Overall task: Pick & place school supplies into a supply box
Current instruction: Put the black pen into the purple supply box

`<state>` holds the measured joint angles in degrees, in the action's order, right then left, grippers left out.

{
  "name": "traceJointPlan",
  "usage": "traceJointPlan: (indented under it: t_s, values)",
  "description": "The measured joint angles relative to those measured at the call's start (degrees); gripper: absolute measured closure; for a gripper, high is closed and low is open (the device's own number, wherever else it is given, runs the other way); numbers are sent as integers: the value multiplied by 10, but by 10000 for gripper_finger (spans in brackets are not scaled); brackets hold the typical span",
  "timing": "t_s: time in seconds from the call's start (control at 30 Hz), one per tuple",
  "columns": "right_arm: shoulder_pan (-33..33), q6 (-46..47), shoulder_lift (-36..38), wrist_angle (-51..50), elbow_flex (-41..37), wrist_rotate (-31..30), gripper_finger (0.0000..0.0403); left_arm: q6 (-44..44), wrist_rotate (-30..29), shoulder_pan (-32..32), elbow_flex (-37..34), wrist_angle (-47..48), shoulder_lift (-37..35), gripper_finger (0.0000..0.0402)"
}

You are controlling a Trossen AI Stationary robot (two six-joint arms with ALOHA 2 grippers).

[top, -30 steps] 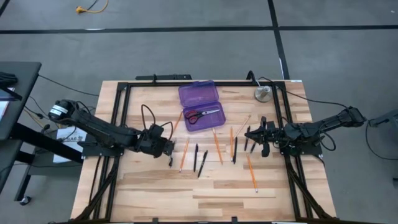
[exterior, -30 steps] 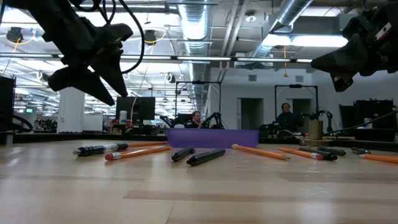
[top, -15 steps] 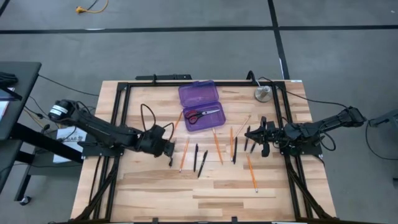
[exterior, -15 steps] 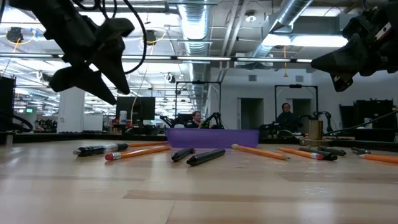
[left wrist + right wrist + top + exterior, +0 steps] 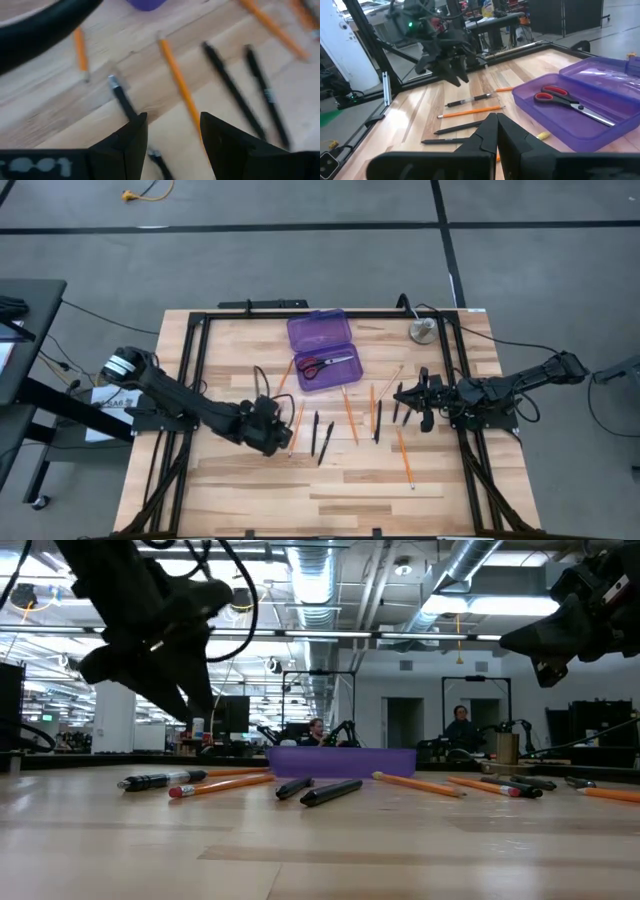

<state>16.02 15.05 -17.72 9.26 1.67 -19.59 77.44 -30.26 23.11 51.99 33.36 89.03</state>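
From above, the left gripper [image 5: 277,438] hangs left of centre over a black pen [image 5: 275,430] beside an orange pencil [image 5: 296,427]; its wrist view alone shows the jaws released, straddling that pencil [image 5: 179,83]. The open supply box [image 5: 322,350], holding the scissors [image 5: 327,364], lies near the far edge of the tabletop [image 5: 250,485]. The right gripper [image 5: 412,403] hovers toward the right edge, jaws clenched in its wrist view.

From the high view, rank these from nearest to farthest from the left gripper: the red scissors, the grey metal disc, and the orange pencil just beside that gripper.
Measured from the left gripper in the high view:
1. Orange pencil, right beside the fingers on the table's left-centre.
2. Red scissors, inside the open purple supply box, farther back.
3. Grey metal disc, at the table's far right corner.
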Motion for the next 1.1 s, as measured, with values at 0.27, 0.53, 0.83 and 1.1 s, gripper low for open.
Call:
traceJointPlan:
  t_s: [0.27, 0.53, 0.83, 1.1]
  values:
    - [0, 0, 0, 2, 0, 2, 403, 104, -14, 0, 114, 198, 83, 233]
    - [0, 0, 0, 2, 0, 17, 403, 133, 31, -4, 122, 194, 122, 233]
    - [0, 0, 0, 2, 0, 17, 403, 158, 32, -4, 122, 185, 123, 233]
    - [0, 0, 0, 1, 0, 17, 403, 165, 30, -4, 122, 181, 123, 233]
